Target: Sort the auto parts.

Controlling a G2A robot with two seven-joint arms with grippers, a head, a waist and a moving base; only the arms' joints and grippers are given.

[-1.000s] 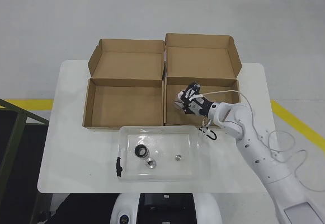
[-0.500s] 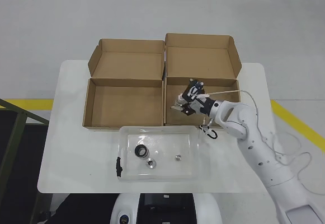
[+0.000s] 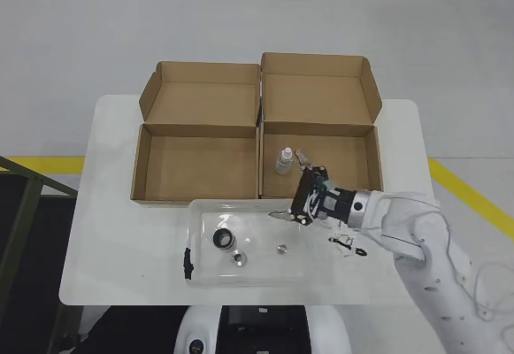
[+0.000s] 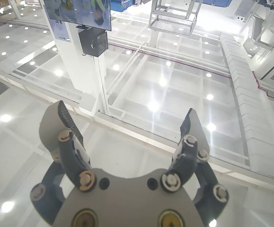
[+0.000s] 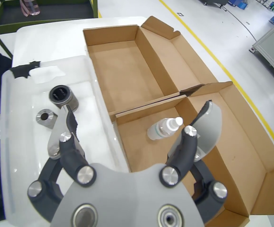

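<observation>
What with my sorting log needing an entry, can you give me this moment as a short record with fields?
left box: open, beside the right box
right box: one small white bottle, standing upright
clear tray: three metal parts, namely a bearing sleeve, a bushing and a small round piece
right hand: open, holding nothing, over the border between tray and right box
left hand: open, holding nothing, turned upward

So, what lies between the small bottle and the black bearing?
The box's front wall and the tray's rim; the open right gripper straddles them, as the right wrist view shows.
</observation>
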